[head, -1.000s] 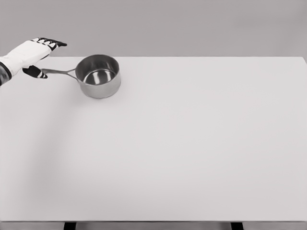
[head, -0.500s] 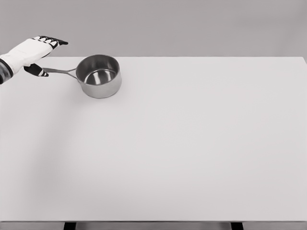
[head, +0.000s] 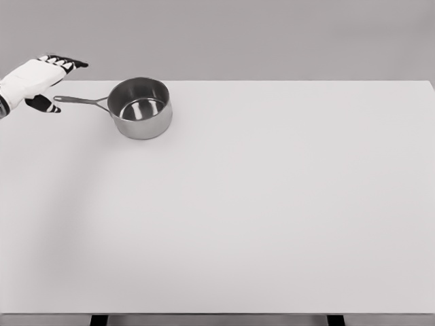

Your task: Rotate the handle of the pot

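One pot [head: 141, 109] stands upright on the white table [head: 272, 204], near the far left corner, open side up and empty. Its handle [head: 81, 100] is a thin straight metal rod pointing left, roughly parallel to the table's far edge.

Left hand [head: 37, 80] is at the picture's left edge, just beside the handle's free tip. Fingers [head: 68, 62] are extended and loosely spread above the handle line, thumb [head: 44, 104] below it; nothing is gripped. Whether the thumb touches the tip cannot be told. Right hand not visible.

Handling judgement: steel body, rigid, moderately heavy, smooth-bottomed, so likely to slide and pivot on the table rather than tip. Handle is stiff, narrow and probably slick. Best purchase: near its free end for leverage, either pinched between thumb and fingers or pushed sideways.
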Tool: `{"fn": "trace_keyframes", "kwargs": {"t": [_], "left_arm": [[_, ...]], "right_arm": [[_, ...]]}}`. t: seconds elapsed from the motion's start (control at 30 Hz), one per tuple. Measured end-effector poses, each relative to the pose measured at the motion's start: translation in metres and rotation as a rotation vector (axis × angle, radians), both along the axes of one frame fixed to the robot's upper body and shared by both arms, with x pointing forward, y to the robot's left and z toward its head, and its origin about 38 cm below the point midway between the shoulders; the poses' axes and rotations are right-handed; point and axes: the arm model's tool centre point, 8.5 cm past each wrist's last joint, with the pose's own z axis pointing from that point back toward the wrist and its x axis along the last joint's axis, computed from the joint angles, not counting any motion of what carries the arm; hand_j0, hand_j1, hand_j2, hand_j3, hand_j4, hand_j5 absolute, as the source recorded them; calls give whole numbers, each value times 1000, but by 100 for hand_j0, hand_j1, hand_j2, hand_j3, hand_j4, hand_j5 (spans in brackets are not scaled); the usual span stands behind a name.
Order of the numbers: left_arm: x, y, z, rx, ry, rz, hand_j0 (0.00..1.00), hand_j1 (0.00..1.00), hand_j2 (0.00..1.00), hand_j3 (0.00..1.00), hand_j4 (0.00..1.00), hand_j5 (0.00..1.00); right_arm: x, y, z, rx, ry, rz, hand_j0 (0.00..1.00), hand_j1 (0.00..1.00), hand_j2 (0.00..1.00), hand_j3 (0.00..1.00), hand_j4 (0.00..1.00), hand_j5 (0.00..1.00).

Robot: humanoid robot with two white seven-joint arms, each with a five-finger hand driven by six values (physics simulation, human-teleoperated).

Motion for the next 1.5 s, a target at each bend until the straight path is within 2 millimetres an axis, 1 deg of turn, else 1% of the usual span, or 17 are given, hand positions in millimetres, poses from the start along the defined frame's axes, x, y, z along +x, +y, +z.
{"fn": "trace_keyframes", "kwargs": {"t": [0.1, 0.17, 0.27, 0.33, 0.37, 0.43, 0.47, 0.5, 0.53, 0.57, 0.63, 0.7, 0.8, 0.87, 1.03, 1.23, 1.5], "left_arm": [[-12, 2, -12, 7, 14, -10, 100, 100, 100, 100, 100, 100], [-22, 4, -16, 13, 12, -24, 100, 100, 100, 100, 100, 100], [-37, 8, -4, 10, -24, -56, 100, 100, 100, 100, 100, 100], [-50, 11, 8, 0, -52, -82, 100, 100, 100, 100, 100, 100], [-57, 12, 12, -5, -61, -97, 100, 100, 100, 100, 100, 100], [-77, 15, 9, -11, -53, -122, 100, 100, 100, 100, 100, 100], [-94, 17, -5, -17, -26, -129, 100, 100, 100, 100, 100, 100], [-100, 17, 2, -20, -46, -137, 100, 100, 100, 100, 100, 100], [-113, 19, -4, -27, -36, -138, 100, 100, 100, 100, 100, 100], [-123, 21, -6, -40, -36, -136, 100, 100, 100, 100, 100, 100], [-131, 25, 3, -70, -64, -129, 100, 100, 100, 100, 100, 100], [-132, 27, 14, -101, -99, -128, 100, 100, 100, 100, 100, 100], [-134, 27, 21, -140, -119, -131, 100, 100, 100, 100, 100, 100], [-138, 26, 14, -152, -102, -131, 100, 100, 100, 100, 100, 100], [-137, 14, 3, -190, -98, -138, 100, 100, 100, 100, 100, 100], [-137, 7, -6, -179, -42, -149, 100, 100, 100, 100, 100, 100], [-135, 3, -6, -184, -36, -157, 100, 100, 100, 100, 100, 100]], "right_arm": [[0, 0, 0, 0, 0, 0, 100, 100, 100, 100, 100, 100], [0, 0, 0, 0, 0, 0, 100, 100, 100, 100, 100, 100], [0, 0, 0, 0, 0, 0, 100, 100, 100, 100, 100, 100], [0, 0, 0, 0, 0, 0, 100, 100, 100, 100, 100, 100], [0, 0, 0, 0, 0, 0, 100, 100, 100, 100, 100, 100], [0, 0, 0, 0, 0, 0, 100, 100, 100, 100, 100, 100], [0, 0, 0, 0, 0, 0, 100, 100, 100, 100, 100, 100], [0, 0, 0, 0, 0, 0, 100, 100, 100, 100, 100, 100], [0, 0, 0, 0, 0, 0, 100, 100, 100, 100, 100, 100], [0, 0, 0, 0, 0, 0, 100, 100, 100, 100, 100, 100], [0, 0, 0, 0, 0, 0, 100, 100, 100, 100, 100, 100], [0, 0, 0, 0, 0, 0, 100, 100, 100, 100, 100, 100], [0, 0, 0, 0, 0, 0, 100, 100, 100, 100, 100, 100], [0, 0, 0, 0, 0, 0, 100, 100, 100, 100, 100, 100], [0, 0, 0, 0, 0, 0, 100, 100, 100, 100, 100, 100], [0, 0, 0, 0, 0, 0, 100, 100, 100, 100, 100, 100], [0, 0, 0, 0, 0, 0, 100, 100, 100, 100, 100, 100]]}}
